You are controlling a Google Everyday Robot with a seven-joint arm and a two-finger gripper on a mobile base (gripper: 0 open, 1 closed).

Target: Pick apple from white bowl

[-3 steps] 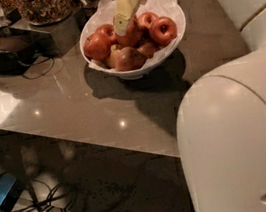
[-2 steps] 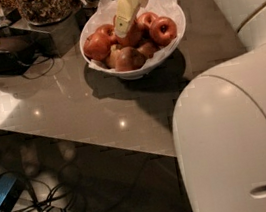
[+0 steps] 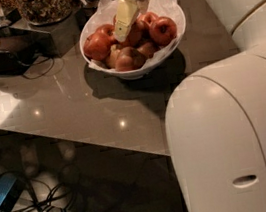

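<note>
Sitting near far edge of worktop (image 3: 72,108), right of middle: white bowl (image 3: 132,72), paper-lined, heaped with apples.
Lying at left side of heap, close against bowl rim: apple (image 3: 97,45), large, red-orange.
Pointing down into bowl from far edge: gripper (image 3: 123,31), pale tip hanging just right of apple, over middle of heap.
Grip state: open.
Standing at far left corner: trays of nuts (image 3: 45,3); black box (image 3: 4,51) lying just in front.
Filling near right corner: robot body (image 3: 229,137).

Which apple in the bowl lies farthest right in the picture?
The dark red apple against the white bowl's right rim; the others lie left of it, around the gripper, which hangs over the bowl's middle.
</note>
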